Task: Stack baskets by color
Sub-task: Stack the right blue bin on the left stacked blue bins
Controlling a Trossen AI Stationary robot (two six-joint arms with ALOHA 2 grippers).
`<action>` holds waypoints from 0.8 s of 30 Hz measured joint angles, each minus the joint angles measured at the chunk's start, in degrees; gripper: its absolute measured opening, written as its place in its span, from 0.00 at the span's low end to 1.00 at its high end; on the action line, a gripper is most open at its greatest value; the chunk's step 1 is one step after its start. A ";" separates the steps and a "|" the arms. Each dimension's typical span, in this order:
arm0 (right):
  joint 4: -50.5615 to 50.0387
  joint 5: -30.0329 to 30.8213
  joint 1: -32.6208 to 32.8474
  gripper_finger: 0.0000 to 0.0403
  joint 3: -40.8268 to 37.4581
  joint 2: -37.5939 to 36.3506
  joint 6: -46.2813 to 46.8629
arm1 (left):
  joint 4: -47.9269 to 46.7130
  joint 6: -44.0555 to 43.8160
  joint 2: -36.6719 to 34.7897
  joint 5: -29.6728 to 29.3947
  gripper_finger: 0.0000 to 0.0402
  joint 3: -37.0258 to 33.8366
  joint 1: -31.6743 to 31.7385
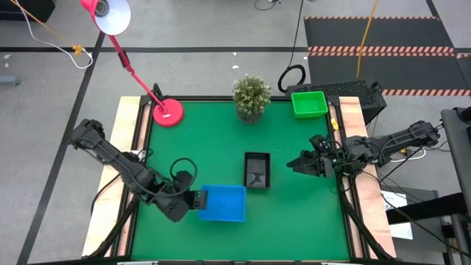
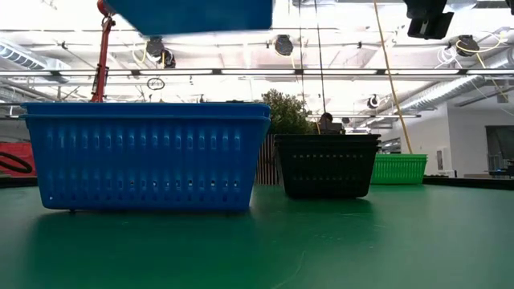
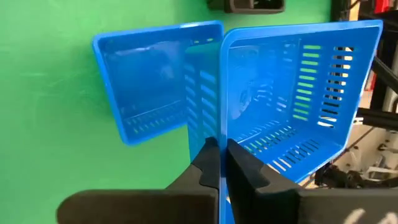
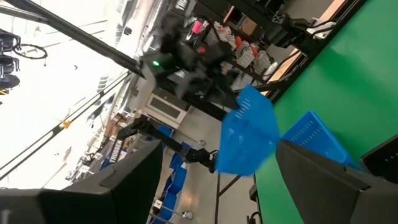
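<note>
We see the green table (image 1: 294, 213); near the potted plant (image 1: 251, 98) rest 1 lamp base (image 1: 168, 112), 1 green basket (image 1: 308, 104), 1 black basket (image 1: 257, 170) and 1 blue basket (image 2: 148, 156).

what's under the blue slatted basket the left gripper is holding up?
A second blue slatted plastic basket sits on the green table below the lifted blue basket pinched by the left gripper. Its inside is mostly visible.

The middle and left of the green table (image 1: 221, 140) are left open between the lamp base (image 1: 168, 112) and the blue basket (image 1: 224, 210) resting near the front edge. The lane above that basket is taken by a 2nd blue basket (image 3: 298, 99) gripped in the left pincer (image 3: 219, 163). A black basket (image 1: 257, 170) stands just ahead of the right pincer (image 1: 293, 165). The rear edge is blocked by the plant (image 1: 251, 98) and green basket (image 1: 309, 104).
</note>
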 joint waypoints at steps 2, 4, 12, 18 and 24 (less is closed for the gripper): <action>0.00 0.00 0.00 0.75 0.00 0.00 0.02 | 5.62 0.03 0.05 0.41 0.03 -4.39 0.35; 0.00 0.00 0.00 0.75 0.00 -0.02 0.41 | 11.37 0.16 0.04 0.47 0.03 -8.61 0.46; 0.00 0.02 0.00 0.75 -0.04 0.00 1.33 | 21.80 -2.90 0.04 0.96 0.04 -18.74 0.49; -0.22 0.02 0.00 0.75 -0.04 0.00 1.26 | 20.99 -1.98 -0.02 2.77 0.02 -18.89 0.35; -0.26 0.04 0.00 0.75 -0.04 0.00 -0.01 | 16.70 -2.74 -0.76 3.15 0.05 -18.84 -0.12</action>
